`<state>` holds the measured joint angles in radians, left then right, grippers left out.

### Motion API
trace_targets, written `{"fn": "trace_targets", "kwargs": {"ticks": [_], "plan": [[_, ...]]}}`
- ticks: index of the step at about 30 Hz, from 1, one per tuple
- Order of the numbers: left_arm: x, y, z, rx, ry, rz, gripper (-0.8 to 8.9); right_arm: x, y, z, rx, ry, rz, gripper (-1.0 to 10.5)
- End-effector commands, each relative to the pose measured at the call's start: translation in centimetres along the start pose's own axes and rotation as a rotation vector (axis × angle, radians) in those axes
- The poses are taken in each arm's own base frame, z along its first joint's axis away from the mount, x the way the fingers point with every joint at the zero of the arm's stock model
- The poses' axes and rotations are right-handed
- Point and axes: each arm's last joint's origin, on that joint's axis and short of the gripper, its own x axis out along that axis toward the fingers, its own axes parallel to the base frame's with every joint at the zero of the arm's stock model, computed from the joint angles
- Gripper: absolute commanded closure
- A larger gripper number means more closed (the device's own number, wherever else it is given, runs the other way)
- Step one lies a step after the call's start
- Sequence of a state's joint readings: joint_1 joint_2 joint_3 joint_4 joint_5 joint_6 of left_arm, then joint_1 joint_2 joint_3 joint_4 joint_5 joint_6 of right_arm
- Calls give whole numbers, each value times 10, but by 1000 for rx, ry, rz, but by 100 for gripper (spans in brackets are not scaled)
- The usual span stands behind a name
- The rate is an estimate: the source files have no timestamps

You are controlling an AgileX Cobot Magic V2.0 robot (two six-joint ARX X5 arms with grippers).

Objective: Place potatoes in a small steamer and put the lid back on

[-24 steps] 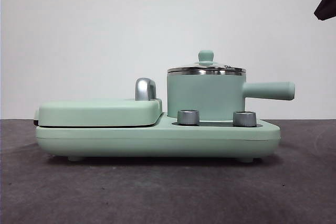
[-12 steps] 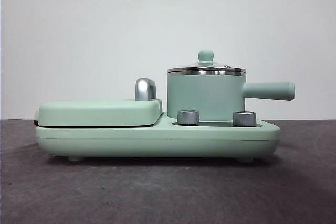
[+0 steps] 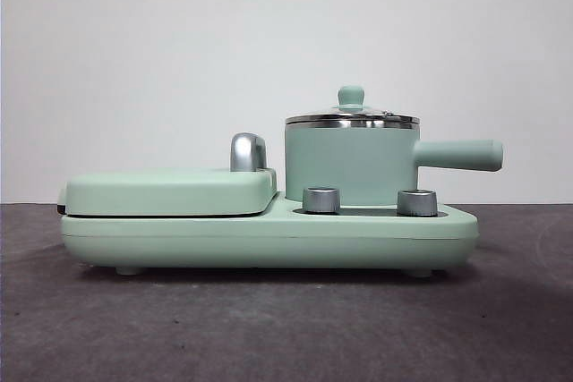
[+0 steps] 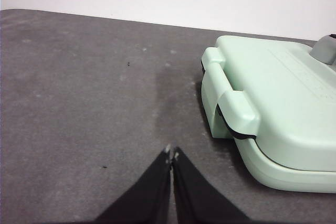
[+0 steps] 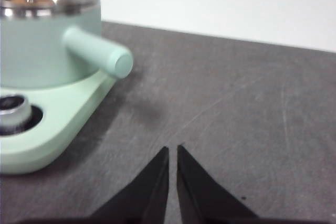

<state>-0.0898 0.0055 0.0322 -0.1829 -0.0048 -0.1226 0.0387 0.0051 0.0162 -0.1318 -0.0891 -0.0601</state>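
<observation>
**Lid's on, looks pretty much done**

The round clear glass lid (image 3: 351, 117) with its mint-green knob sits on the small mint-green steamer pot (image 3: 351, 163), which stands on the green cooker base (image 3: 269, 234) on the grey desk (image 3: 269, 328). Brown potato visible through the lid, so it's inside. Left claw (image 4: 171, 154) and right claw (image 5: 172, 150) are both pinched together, empty, parked over the desk off each end. No readable branding.
</observation>
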Motion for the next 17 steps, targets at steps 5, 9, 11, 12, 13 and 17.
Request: {"fn": "trace_targets", "kwargs": {"ticks": [5,9,11,12,13,17], "plan": [[2,1,-7,9,22,6,808,0,-1,2,21,-27,-9,924],[2,1,-7,9,22,6,808,0,-1,2,20,-32,-9,924],[2,1,-7,9,22,6,808,0,-1,2,20,-32,-9,924],[2,1,-7,9,22,6,808,0,-1,2,20,-32,-9,924],[2,1,-7,9,22,5,808,0,-1,2,21,-32,-9,924],[2,1,-7,9,22,6,808,0,-1,2,20,-32,-9,924]]}}
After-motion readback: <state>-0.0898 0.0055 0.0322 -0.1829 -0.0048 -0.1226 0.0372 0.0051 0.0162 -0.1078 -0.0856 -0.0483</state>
